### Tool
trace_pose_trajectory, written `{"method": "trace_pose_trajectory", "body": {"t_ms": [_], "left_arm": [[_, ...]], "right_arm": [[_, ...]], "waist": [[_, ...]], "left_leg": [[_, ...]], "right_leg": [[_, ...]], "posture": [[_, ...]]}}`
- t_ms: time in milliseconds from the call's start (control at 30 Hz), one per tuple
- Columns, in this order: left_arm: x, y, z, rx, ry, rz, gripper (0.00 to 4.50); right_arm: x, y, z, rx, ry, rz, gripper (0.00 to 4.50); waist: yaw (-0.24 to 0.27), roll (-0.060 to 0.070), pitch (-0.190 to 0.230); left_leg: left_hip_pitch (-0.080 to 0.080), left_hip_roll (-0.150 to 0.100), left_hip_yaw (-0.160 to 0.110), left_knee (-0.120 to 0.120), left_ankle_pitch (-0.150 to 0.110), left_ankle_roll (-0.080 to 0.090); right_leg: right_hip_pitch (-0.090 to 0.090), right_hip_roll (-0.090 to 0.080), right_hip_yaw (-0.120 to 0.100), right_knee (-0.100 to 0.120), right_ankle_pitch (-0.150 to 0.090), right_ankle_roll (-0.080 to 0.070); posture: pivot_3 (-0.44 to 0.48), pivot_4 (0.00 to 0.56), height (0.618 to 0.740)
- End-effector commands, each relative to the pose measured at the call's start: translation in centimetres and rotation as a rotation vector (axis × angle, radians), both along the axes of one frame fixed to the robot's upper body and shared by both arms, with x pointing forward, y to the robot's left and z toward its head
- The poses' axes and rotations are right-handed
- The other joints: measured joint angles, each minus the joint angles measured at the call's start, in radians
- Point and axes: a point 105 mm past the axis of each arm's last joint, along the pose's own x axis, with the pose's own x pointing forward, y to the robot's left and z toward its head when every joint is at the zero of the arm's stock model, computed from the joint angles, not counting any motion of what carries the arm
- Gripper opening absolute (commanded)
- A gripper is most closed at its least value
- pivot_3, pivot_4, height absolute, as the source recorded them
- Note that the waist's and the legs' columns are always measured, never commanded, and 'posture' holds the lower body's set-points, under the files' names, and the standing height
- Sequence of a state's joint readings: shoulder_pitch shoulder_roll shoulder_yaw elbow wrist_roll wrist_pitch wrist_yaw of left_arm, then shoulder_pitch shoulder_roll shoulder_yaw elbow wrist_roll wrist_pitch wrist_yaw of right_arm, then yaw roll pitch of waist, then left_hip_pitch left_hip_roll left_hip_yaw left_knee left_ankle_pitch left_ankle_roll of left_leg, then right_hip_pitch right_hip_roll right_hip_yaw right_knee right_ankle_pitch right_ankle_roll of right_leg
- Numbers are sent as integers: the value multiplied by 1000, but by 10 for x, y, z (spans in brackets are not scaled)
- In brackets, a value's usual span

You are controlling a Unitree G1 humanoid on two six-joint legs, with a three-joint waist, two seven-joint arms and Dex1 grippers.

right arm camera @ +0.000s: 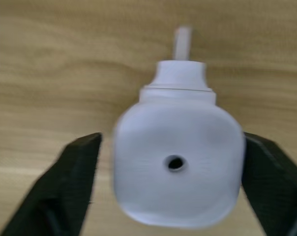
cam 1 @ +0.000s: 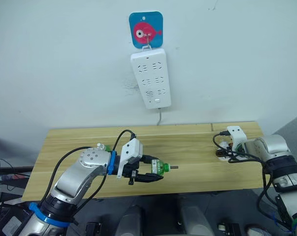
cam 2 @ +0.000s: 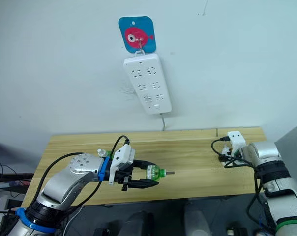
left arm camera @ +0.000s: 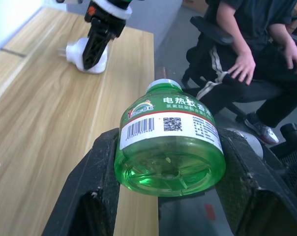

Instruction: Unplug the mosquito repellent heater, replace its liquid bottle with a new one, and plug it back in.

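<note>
The left gripper (cam 1: 147,177) is clamping a green bottle (left arm camera: 170,142) over the table (cam 1: 188,162). The right gripper (right arm camera: 170,172) is sitting wide around the white heater (right arm camera: 177,167).

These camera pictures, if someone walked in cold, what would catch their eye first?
Probably the green liquid bottle, clamped between the left gripper's black fingers above the front edge of the wooden table. Next, the white power strip hanging on the wall under a blue fish hook plate. At the table's right end, the right gripper brackets the white mosquito repellent heater lying there.

Silver arms w/ blue (left) and green (right) bands, black cables, black-fingered left tool (cam 1: 147,178).
</note>
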State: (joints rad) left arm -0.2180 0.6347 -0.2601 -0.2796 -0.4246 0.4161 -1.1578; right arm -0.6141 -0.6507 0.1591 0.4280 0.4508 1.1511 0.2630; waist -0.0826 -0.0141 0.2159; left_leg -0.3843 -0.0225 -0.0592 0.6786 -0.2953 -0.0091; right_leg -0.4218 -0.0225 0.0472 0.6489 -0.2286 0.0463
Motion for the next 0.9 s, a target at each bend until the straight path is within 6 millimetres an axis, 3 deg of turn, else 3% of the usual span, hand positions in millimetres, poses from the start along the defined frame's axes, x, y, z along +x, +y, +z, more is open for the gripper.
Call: {"method": "trace_pose_trajectory", "body": {"t_ms": [33, 200, 333, 467, 633, 900], "left_arm": [[3, 0, 0, -21, -23, 22, 2260], [17, 6, -3, -58, -65, 117, 2260], [32, 2, 8, -184, -83, 230, 2260], [37, -6, 26, -317, -100, 278, 2260], [41, -16, 47, -432, -173, 314, 2260], [43, -27, 55, -468, -269, 299, 2260]], "right_arm": [[6, -9, 25, 5, -83, -22, 4500], [-21, -17, 76, 16, -205, 27, 4500], [-58, 24, 124, 154, -403, 233, 4500], [-89, 73, 150, 387, -645, 352, 4500], [-110, 124, 145, 833, -675, 302, 4500], [-102, 168, 157, 1066, -671, 250, 4500]], "waist": [[0, 0, 0], [8, 3, 2], [7, 3, 1], [-6, 2, 1], [-12, 2, 0], [-34, 2, -1]], "left_leg": [[0, 0, 0, 0, 0, 0], [-2, -1, -3, 0, 0, 0], [-3, 0, -7, 0, 0, 0], [-1, 2, -6, 0, 0, 0], [1, 2, -4, 1, 0, -1], [2, 0, 3, 2, 1, -1]], "right_leg": [[0, 0, 0, 0, 0, 0], [0, 0, -2, -1, 0, 0], [0, -1, -4, -1, 0, 0], [1, 1, -4, 0, 0, 1], [2, 2, -1, 1, 0, 1], [2, 3, 2, 1, 1, 2]], "posture": [[-118, 230, 740], [-144, 218, 740], [-180, 210, 740], [-208, 205, 740], [-226, 192, 740], [-222, 180, 740]]}}
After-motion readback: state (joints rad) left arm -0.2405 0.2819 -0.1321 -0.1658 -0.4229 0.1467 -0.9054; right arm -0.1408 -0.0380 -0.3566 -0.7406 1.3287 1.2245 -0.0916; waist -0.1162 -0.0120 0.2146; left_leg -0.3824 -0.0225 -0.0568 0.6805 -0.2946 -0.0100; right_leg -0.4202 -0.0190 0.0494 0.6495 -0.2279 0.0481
